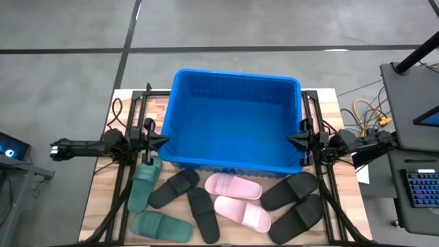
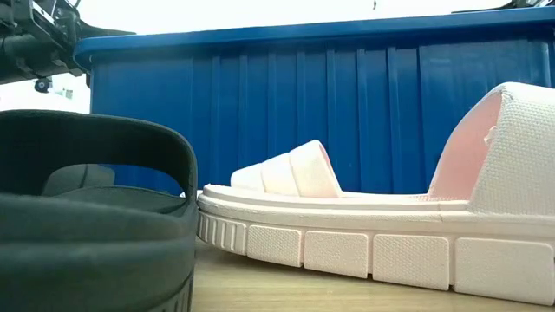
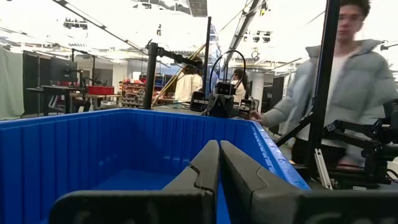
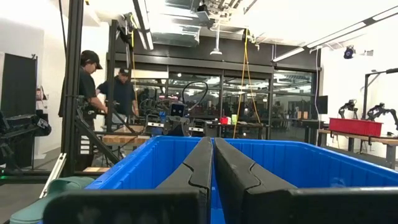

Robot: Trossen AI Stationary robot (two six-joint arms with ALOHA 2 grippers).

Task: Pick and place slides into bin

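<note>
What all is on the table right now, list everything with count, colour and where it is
bin: one, bright blue, middle of the table, nothing seen inside.
black slides: four, two left of the pink pair, two on its right, all in front of the bin.
green slides: two, dark green, at the front left.
pink slides: two, pale pink, front centre.
people: several, in the room behind.
left gripper: shut, at the bin's left wall.
right gripper: shut, at the bin's right wall.

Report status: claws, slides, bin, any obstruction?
Left claw shut at bin's left rim, right claw shut at right rim. Bin empty. Eight slides on table in front. No obstruction seen.
</note>
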